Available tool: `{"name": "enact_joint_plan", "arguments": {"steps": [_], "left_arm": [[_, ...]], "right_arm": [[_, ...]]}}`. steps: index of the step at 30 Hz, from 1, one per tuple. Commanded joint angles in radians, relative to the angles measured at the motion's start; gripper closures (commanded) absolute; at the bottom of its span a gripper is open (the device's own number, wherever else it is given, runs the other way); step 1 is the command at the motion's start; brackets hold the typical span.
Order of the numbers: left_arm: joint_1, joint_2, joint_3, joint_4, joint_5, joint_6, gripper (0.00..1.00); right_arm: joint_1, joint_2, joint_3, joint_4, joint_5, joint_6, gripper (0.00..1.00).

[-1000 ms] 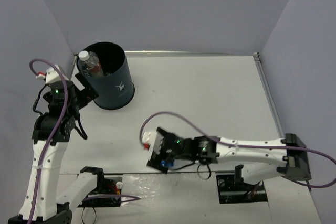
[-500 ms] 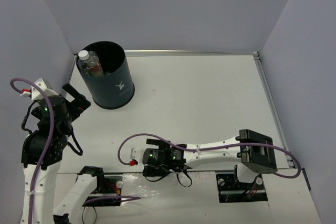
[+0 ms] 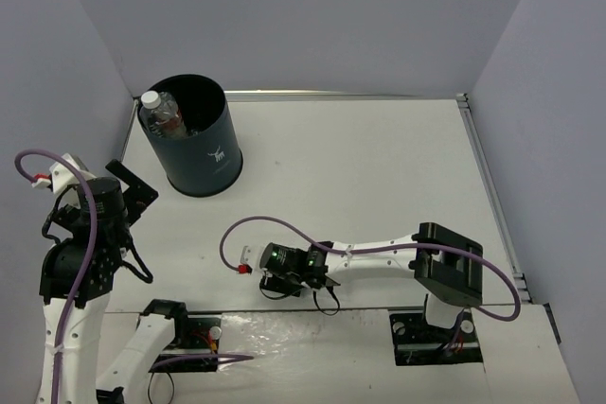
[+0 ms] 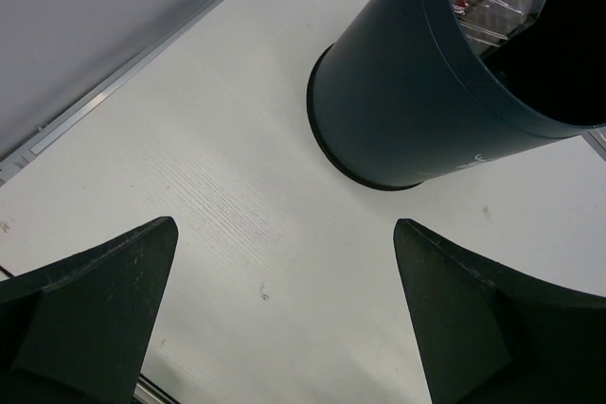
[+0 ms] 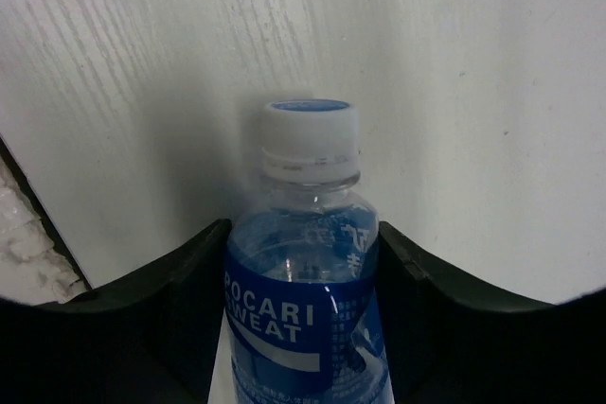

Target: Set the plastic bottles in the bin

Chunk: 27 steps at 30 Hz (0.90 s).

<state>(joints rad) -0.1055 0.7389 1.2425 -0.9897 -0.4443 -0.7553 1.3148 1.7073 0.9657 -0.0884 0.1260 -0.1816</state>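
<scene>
A clear plastic bottle (image 5: 303, 328) with a blue label and a white cap lies on the white table, held between my right gripper's (image 5: 303, 234) jaws. The black fingers (image 5: 170, 300) press on both sides of its body. In the top view the right gripper (image 3: 276, 273) is low by the near edge, and its wrist hides the bottle. The dark bin (image 3: 204, 153) stands at the far left with a white-capped bottle (image 3: 161, 113) leaning inside. My left gripper (image 4: 284, 229) is open and holds nothing, left of the bin (image 4: 417, 101) and apart from it.
Grey walls close in the table on the left, back and right. A metal strip (image 3: 331, 96) runs along the far edge. Purple cables (image 3: 246, 229) loop from both wrists. The arm bases and their mounting plates (image 3: 436, 342) sit along the near edge.
My right arm has swung left and down to the near edge, and its gripper has shut on the blue-labelled bottle. My left arm has drawn back from the bin, still open.
</scene>
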Motion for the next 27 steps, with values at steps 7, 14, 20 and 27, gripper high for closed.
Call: {"name": "enact_joint_plan", "arguments": {"steps": [7,14,20,27], "left_arm": [[-0.003,-0.005,-0.065,0.023,-0.099,-0.105,0.03],[-0.003,-0.034,-0.134,0.07,-0.091,-0.169,0.03],[-0.003,-0.061,-0.198,0.103,-0.119,-0.208,0.03],[-0.002,-0.069,-0.242,0.144,-0.117,-0.231,0.03]], "right_arm": [[-0.017,-0.178,0.035,0.103,0.051,-0.045,0.75],[-0.231,-0.316,0.202,0.488,0.123,-0.061,0.78],[-0.441,-0.182,0.503,0.885,-0.056,0.111,0.74],[-0.519,0.237,0.996,0.995,-0.24,0.303,0.76]]}}
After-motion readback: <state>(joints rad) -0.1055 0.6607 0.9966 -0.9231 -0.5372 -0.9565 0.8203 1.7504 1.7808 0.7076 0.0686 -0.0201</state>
